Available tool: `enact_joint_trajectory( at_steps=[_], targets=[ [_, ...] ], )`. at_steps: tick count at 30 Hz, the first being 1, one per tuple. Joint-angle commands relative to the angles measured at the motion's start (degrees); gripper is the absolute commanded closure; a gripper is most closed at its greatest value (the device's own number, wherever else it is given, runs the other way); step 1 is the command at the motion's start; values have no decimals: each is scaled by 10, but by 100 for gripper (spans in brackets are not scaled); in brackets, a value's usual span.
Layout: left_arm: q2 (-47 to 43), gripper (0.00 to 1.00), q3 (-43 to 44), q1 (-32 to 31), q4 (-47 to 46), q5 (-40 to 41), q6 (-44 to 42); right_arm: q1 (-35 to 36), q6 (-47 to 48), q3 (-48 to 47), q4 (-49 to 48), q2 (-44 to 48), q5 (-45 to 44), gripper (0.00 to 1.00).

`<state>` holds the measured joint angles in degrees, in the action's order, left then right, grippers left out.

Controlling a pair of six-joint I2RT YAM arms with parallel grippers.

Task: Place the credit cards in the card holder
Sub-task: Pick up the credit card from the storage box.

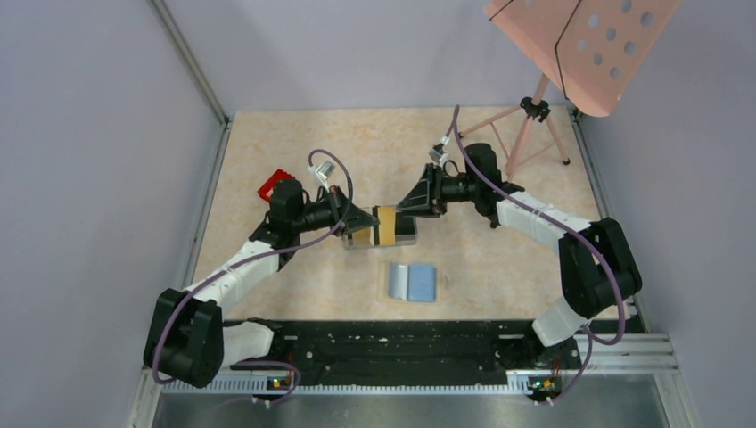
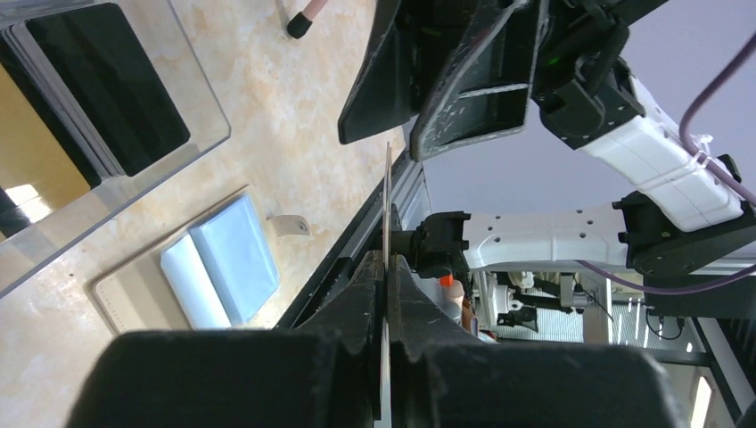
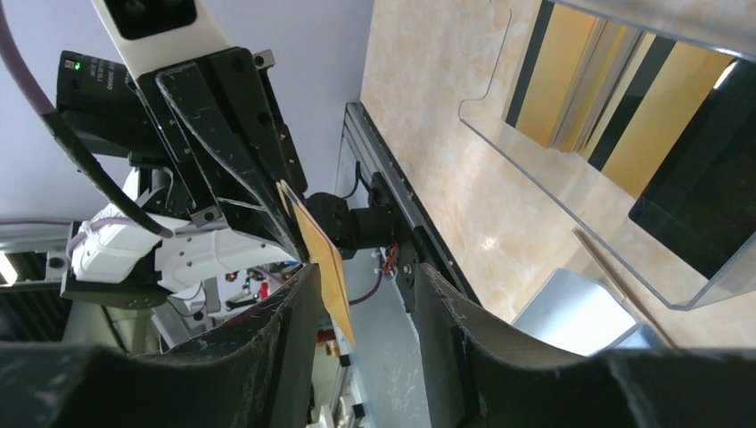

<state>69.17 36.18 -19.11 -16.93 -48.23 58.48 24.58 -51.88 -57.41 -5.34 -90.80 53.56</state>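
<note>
My left gripper (image 1: 364, 222) (image 2: 387, 264) is shut on a yellow-gold credit card (image 1: 386, 225), held above the clear box; the left wrist view shows this card edge-on (image 2: 387, 205). My right gripper (image 1: 407, 206) (image 3: 365, 272) faces it from the other side, open. The card's free end (image 3: 321, 259) lies between its fingers, close to the left finger, with a wide gap to the other. The card holder (image 1: 410, 282) (image 2: 214, 267) lies open on the table, its light blue lining (image 3: 579, 312) facing up, nearer the arm bases. More black and gold credit cards (image 2: 107, 85) (image 3: 553, 80) sit in the box.
The clear plastic box (image 1: 406, 237) (image 3: 571, 187) lies under both grippers. A small red frame (image 1: 275, 185) lies at the left behind the left arm. A pink stand on a tripod (image 1: 535, 111) occupies the far right corner. Grey walls enclose the table.
</note>
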Motion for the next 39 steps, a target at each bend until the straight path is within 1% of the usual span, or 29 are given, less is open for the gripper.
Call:
enact_joint_trajectory(
  at_steps=[1, 6, 17, 21, 24, 28, 33, 35, 37, 38, 39],
  targets=[
    [-20, 100, -5, -3, -58, -12, 13, -1, -27, 12, -69, 21, 29, 58],
    [-14, 100, -8, -6, -79, -18, 28, 0, -36, 18, -86, 19, 35, 62],
    [-11, 100, -4, -11, -92, -25, 34, 4, -24, 19, -68, 3, 35, 67],
    [-11, 100, -6, -15, -107, -29, 41, 6, -18, 21, -64, -1, 34, 72],
    [-8, 100, -10, -18, -122, -30, 48, 8, -19, 22, -70, -4, 37, 72],
    [-1, 100, -12, -23, -142, -26, 57, 18, -43, 28, -115, -11, 62, 71],
    [15, 100, -17, -23, -179, -13, 80, 35, -98, 43, -206, -15, 93, 66],
    [23, 100, -20, -25, -203, -9, 93, 40, -114, 49, -234, -16, 101, 66],
    [33, 100, -25, -25, -232, -7, 108, 42, -125, 53, -253, -16, 108, 69],
    [37, 100, -26, -25, -241, -6, 114, 42, -127, 54, -260, -16, 110, 75],
    [41, 100, -27, -25, -248, -6, 117, 42, -130, 55, -266, -14, 111, 84]
  ],
)
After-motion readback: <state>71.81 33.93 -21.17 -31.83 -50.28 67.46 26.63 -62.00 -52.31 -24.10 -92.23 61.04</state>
